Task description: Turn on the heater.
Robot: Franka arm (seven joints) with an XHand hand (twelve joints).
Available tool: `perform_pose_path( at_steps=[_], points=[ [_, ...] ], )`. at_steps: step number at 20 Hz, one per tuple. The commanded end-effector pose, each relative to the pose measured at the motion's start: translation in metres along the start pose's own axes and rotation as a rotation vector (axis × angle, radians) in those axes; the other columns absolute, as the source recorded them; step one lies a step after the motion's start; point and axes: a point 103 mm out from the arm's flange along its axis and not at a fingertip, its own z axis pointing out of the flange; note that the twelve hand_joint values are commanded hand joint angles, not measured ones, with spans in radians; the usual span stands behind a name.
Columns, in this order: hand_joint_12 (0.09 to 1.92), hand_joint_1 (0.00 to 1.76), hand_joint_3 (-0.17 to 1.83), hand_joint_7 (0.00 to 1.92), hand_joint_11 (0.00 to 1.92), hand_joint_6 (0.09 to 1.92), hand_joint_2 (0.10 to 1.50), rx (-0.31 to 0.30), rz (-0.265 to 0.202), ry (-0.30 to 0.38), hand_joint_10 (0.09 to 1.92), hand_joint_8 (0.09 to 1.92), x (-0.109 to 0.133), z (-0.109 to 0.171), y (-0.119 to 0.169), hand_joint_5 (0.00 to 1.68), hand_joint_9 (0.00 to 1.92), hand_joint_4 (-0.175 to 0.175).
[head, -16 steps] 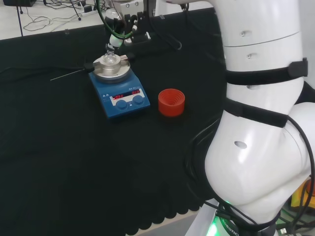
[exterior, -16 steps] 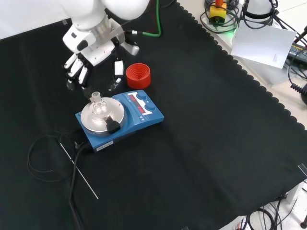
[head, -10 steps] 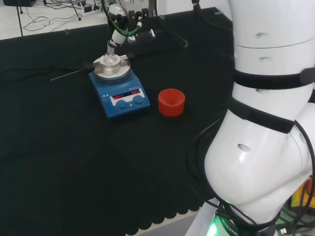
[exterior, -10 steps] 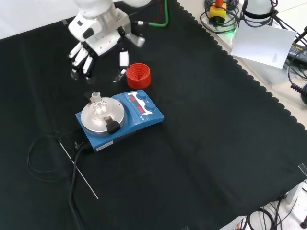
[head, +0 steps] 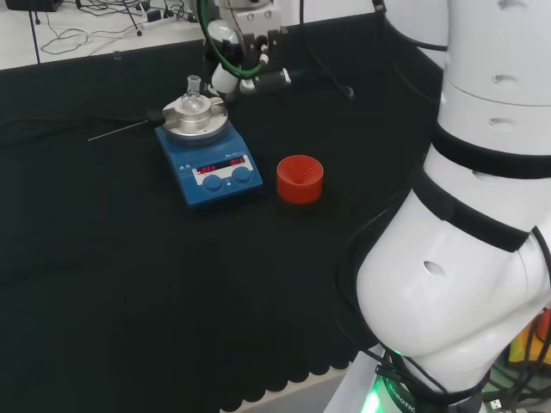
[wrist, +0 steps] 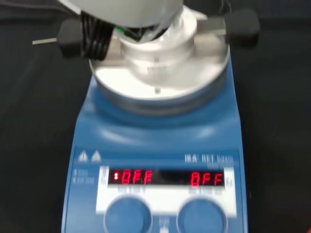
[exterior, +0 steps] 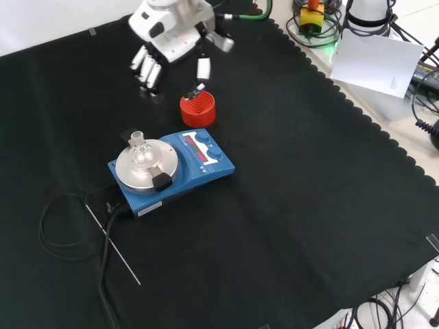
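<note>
Hand: fingers straight, relaxed, holding nothing; shifted over last second from heater's 11 o'clock to 1 o'clock in front view, now above red ribbed stand. Heater: blue, mid-cloth, flask on plate, knobs untouched. Judgement: approach under way, switch-on pending.

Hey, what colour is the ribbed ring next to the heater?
Red. The ring shows best in the front view, beside the blue heater.

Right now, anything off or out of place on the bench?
Nothing spilled, tipped or broken. The small flask sits upright on the heater plate. A red ring stand stands by itself beside the heater, with the hand above it, touching nothing. A thin rod lies loose on the cloth by the cable.
</note>
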Motion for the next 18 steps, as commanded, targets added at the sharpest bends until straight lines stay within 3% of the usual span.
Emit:
perform_pose_path(
  at_steps=[1, 9, 14, 18],
  points=[
    [1.31, 1.02, 0.78, 0.77, 0.53, 0.83, 0.64, 0.034, 0.024, 0.001, 0.63, 0.79, -0.001, 0.027, -0.049, 0.69, 0.95, -0.094],
    [1.28, 1.03, 0.79, 0.97, 0.63, 0.81, 0.65, 0.114, 0.022, -0.019, 0.65, 0.84, 0.002, 0.066, -0.074, 0.67, 1.11, -0.089],
    [0.94, 1.1, 0.76, 1.29, 1.21, 0.79, 0.67, 0.169, 0.008, -0.021, 0.88, 1.01, 0.011, 0.086, -0.08, 0.63, 1.46, -0.164],
    [0.84, 1.14, 0.75, 1.49, 1.51, 0.77, 0.7, 0.212, -0.006, -0.048, 1.13, 1.18, 0.019, 0.1, -0.079, 0.59, 1.63, -0.175]
  ],
)
